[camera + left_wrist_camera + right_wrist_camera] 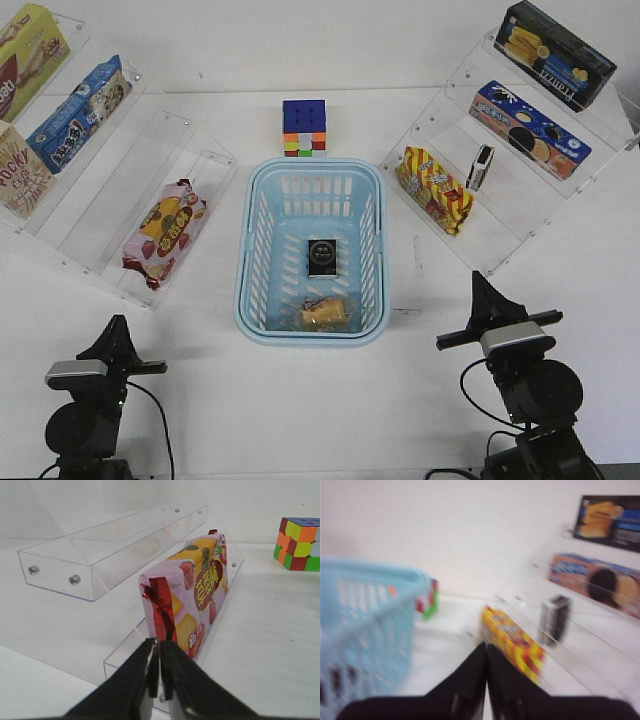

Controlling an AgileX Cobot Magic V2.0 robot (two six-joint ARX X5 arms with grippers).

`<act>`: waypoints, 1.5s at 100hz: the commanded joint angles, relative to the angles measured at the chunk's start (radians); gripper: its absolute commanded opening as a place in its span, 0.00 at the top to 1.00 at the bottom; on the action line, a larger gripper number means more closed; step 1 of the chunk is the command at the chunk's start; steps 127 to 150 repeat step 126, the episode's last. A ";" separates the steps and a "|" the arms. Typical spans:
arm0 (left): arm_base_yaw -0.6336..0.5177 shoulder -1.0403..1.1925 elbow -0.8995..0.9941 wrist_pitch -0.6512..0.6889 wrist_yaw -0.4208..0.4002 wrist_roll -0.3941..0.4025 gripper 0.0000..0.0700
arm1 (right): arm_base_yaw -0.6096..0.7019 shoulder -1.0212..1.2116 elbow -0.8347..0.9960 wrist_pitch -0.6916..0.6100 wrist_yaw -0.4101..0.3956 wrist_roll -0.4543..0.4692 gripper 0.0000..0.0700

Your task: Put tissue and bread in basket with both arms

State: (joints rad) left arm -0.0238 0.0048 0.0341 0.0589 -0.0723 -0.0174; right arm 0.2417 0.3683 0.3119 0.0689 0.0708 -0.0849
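Task looks done. Small flat black tissue pack (322, 257) and golden bun in clear wrapper (324, 313) both inside light blue slotted plastic basket (258, 190), mid white surface (300, 410). Left gripper (159, 672) and right gripper (486, 672) pressed together, empty, parked near front edge, clear of basket.

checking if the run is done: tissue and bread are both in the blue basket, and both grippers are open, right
Not quite. The tissue and bread do lie in the basket, as the front view shows, but the wrist views show the left gripper and right gripper with fingers closed together, holding nothing.
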 commanded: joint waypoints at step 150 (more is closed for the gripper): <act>0.001 -0.002 -0.020 0.018 0.003 -0.002 1.00 | -0.235 -0.367 -0.299 -0.166 0.008 -0.019 1.00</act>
